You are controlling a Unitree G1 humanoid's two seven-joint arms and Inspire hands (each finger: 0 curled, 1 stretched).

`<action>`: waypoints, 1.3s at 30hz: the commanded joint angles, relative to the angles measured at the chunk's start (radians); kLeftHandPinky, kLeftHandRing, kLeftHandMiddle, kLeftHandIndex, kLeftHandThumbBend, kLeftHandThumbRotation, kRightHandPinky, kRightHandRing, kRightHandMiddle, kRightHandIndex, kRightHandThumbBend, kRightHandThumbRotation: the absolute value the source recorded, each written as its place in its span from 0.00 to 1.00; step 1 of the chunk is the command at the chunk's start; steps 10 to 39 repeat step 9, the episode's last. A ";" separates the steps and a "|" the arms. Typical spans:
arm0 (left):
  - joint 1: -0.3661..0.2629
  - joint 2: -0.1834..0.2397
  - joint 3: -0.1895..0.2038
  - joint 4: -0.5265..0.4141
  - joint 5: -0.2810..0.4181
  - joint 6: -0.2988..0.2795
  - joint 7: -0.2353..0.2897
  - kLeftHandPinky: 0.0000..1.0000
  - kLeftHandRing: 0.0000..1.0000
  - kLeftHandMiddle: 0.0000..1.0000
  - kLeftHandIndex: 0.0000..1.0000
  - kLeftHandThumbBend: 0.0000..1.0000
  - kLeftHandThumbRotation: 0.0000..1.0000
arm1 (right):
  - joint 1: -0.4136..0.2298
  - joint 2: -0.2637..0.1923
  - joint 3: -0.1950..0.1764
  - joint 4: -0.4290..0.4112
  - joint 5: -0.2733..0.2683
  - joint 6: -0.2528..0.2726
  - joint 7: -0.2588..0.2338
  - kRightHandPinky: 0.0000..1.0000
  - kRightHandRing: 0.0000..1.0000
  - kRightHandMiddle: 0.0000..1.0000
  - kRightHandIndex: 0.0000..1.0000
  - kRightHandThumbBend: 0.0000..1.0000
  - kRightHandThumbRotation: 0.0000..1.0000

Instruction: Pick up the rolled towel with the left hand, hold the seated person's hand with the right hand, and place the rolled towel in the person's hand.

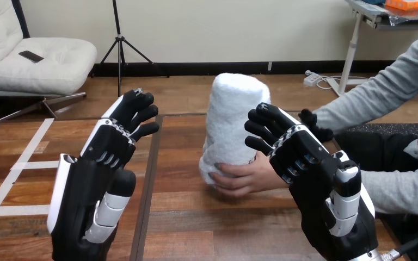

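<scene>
Left hand (95, 182) splayed empty; right hand (317, 176) splayed, perhaps touching person's hand (244, 177) gripping rolled towel (231, 111).

Head camera, looking forward and down across the wooden table (196, 234).

It faces the upright rolled towel (233, 114), which stands near mid-view at close range. The left hand (95, 174) rises nearer the lens, left of the towel, the right hand (315, 174) right of it, and the person's hand (245, 178) lies at the towel's base.

left hand (90, 185) raised — loosely spread, right hand (311, 168) raised — likewise
</scene>
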 commanded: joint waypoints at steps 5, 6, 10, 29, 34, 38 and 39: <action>-0.002 -0.018 -0.027 -0.017 0.000 0.003 0.015 0.77 0.84 0.86 0.86 0.73 0.82 | -0.035 0.019 -0.020 -0.011 0.016 0.001 0.004 0.90 0.90 0.89 0.87 0.89 1.00; -0.004 -0.017 -0.029 -0.017 -0.002 0.005 0.015 0.76 0.84 0.86 0.86 0.73 0.82 | -0.035 0.018 -0.020 -0.011 0.014 0.002 0.004 0.90 0.90 0.89 0.87 0.88 1.00; -0.008 -0.016 -0.033 -0.015 -0.002 0.007 0.018 0.76 0.83 0.85 0.86 0.73 0.82 | -0.035 0.014 -0.021 -0.016 0.011 0.009 0.003 0.90 0.90 0.89 0.87 0.88 1.00; -0.008 -0.016 -0.033 -0.015 -0.002 0.007 0.018 0.76 0.83 0.85 0.86 0.73 0.82 | -0.035 0.014 -0.021 -0.016 0.011 0.009 0.003 0.90 0.90 0.89 0.87 0.88 1.00; -0.008 -0.016 -0.033 -0.015 -0.002 0.007 0.018 0.76 0.83 0.85 0.86 0.73 0.82 | -0.035 0.014 -0.021 -0.016 0.011 0.009 0.003 0.90 0.90 0.89 0.87 0.88 1.00; -0.008 -0.016 -0.033 -0.015 -0.002 0.007 0.018 0.76 0.83 0.85 0.86 0.73 0.82 | -0.035 0.014 -0.021 -0.016 0.011 0.009 0.003 0.90 0.90 0.89 0.87 0.88 1.00; -0.008 -0.016 -0.033 -0.015 -0.002 0.007 0.018 0.76 0.83 0.85 0.86 0.73 0.82 | -0.035 0.014 -0.021 -0.016 0.011 0.009 0.003 0.90 0.90 0.89 0.87 0.88 1.00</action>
